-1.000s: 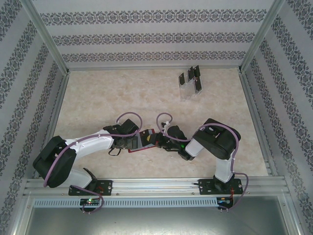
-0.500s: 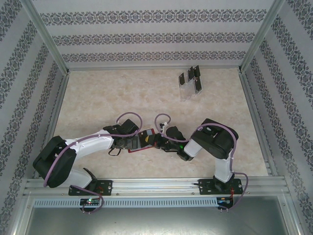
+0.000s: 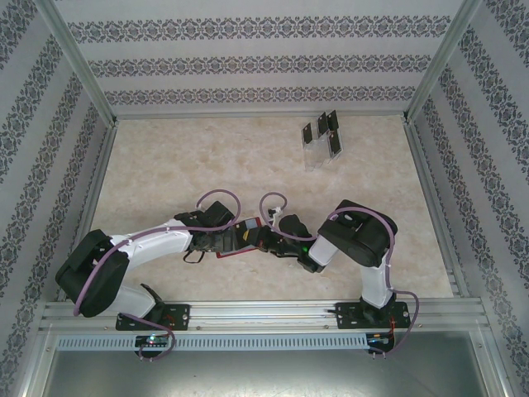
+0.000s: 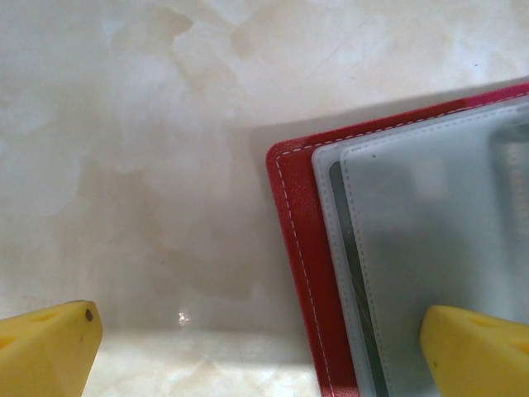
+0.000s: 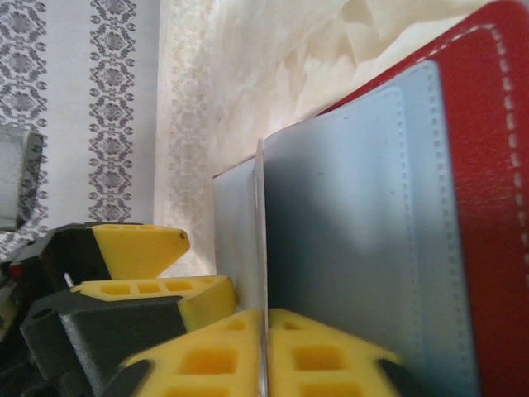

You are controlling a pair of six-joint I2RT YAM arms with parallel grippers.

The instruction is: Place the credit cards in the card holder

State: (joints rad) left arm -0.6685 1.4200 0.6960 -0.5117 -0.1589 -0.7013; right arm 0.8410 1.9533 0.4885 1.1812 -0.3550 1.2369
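Note:
The card holder (image 3: 245, 226), a red wallet, lies open on the table between my two grippers. In the left wrist view its red edge (image 4: 291, 240) and grey pocket panel (image 4: 430, 231) fill the right side. My left gripper (image 4: 258, 324) is open, and its right finger (image 4: 475, 351) rests on the grey panel. My right gripper (image 5: 266, 318) is shut on a thin credit card (image 5: 262, 240), seen edge-on. The card stands against the grey pocket panel (image 5: 355, 207), and how far it has gone in is hidden. In the top view the right gripper (image 3: 266, 238) is at the wallet's right edge and the left gripper (image 3: 225, 241) at its left.
A clear plastic rack (image 3: 318, 157) stands at the back right of the table with several dark cards (image 3: 322, 132) upright in it. Patterned walls and metal rails enclose the table. The left gripper's yellow finger (image 5: 140, 244) sits close beside the held card.
My right gripper has crept left with the card, closer onto the wallet, and its arm followed. The left arm and the wallet have stayed put.

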